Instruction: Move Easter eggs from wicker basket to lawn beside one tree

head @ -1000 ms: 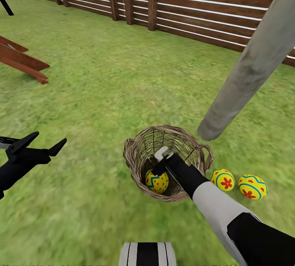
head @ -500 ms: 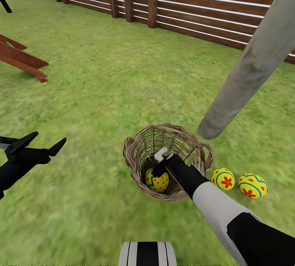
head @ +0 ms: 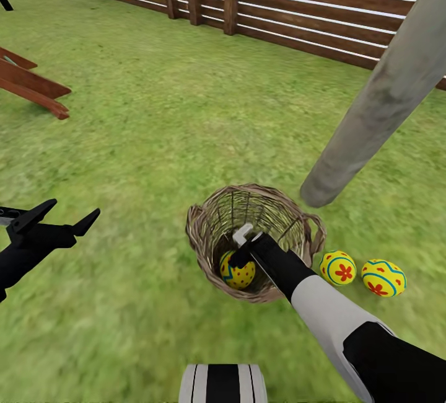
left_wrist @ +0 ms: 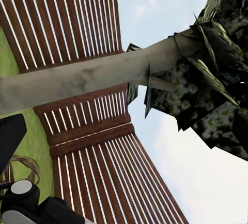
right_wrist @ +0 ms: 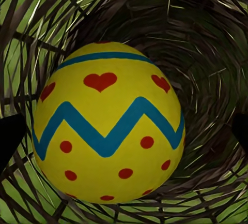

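**Right gripper over the last egg in the basket**

Left gripper (head: 67,219) hangs spread wide and empty over the lawn (head: 142,118), well apart from the wicker basket (head: 201,248).

Right gripper (head: 240,248) is sunk inside the basket, directly above the last Easter egg (head: 238,271). In the right wrist view that egg (right_wrist: 108,125) lies dead ahead on the basket floor, long axis roughly across the approach, a dark fingertip at either edge: jaws wide, nothing held yet.

Two eggs (head: 337,267) (head: 383,277) already lie on the grass near the tree (head: 371,111). Right arm is plainly the nearer.
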`<state>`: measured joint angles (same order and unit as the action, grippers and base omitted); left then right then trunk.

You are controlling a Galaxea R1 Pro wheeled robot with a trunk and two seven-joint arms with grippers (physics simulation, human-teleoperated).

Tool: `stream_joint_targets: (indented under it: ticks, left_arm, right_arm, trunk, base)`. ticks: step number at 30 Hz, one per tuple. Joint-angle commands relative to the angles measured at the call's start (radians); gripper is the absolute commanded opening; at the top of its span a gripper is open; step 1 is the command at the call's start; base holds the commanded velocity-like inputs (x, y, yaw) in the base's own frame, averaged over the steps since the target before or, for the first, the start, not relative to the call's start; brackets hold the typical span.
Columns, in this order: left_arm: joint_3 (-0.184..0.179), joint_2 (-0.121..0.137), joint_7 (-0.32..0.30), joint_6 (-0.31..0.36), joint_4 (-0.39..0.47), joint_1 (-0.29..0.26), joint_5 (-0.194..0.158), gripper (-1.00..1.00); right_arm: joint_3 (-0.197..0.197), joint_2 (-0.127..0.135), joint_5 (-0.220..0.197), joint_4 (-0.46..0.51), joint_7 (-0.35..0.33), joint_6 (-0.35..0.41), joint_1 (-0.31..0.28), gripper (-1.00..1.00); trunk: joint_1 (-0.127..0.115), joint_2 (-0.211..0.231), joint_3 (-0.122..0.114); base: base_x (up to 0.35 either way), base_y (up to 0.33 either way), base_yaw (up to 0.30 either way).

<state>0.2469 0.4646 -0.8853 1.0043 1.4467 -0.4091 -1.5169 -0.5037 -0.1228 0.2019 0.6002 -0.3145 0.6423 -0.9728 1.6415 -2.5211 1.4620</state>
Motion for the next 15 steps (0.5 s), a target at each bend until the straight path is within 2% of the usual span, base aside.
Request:
stream_joint_targets:
  ticks: [1, 5, 15]
  left_arm:
    - [0.000, 0.000, -0.003, 0.004, 0.000, 0.000, 0.000, 1.00]
    - [0.000, 0.000, -0.003, 0.004, 0.000, 0.000, 0.000, 1.00]
    - [0.002, 0.003, -0.003, 0.000, -0.020, 0.016, -0.001, 1.00]
  right_arm:
    - [-0.001, 0.000, 0.011, 0.001, -0.007, 0.004, -0.001, 1.00]
    - [-0.001, 0.000, 0.011, 0.004, -0.008, 0.004, 0.000, 1.00]
    - [0.001, 0.008, 0.015, 0.005, -0.009, 0.008, -0.008, 1.00]
  trunk:
    - [0.000, 0.000, 0.001]
    - [0.001, -0.001, 0.008]
    - [0.001, -0.001, 0.010]
  base:
    - [0.000, 0.000, 0.000]
    - [0.000, 0.000, 0.000]
    - [0.000, 0.000, 0.000]
